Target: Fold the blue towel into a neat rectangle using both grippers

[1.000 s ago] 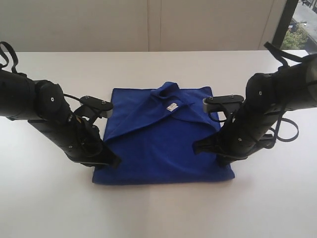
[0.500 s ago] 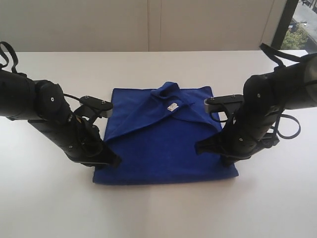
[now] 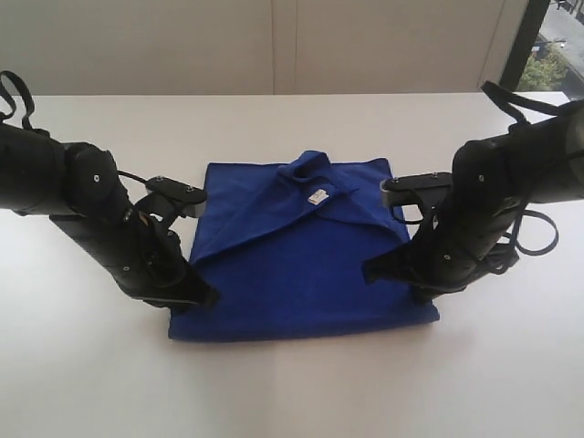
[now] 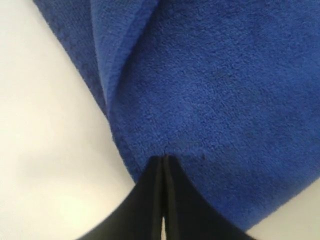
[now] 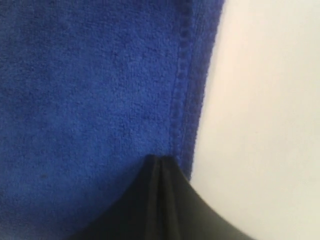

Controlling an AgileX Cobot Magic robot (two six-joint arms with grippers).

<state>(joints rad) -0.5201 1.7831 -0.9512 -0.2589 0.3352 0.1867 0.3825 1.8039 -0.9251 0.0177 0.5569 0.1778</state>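
Right now I see both pincers closed, the left gripper [image 4: 164,160] and right gripper [image 5: 156,160] touching opposite side edges of the blue towel [image 3: 301,274].

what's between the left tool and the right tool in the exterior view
Only the blue towel: its flat front panel spans the gap between the left tool and right tool, seen in the exterior view. Its white label sits farther back.
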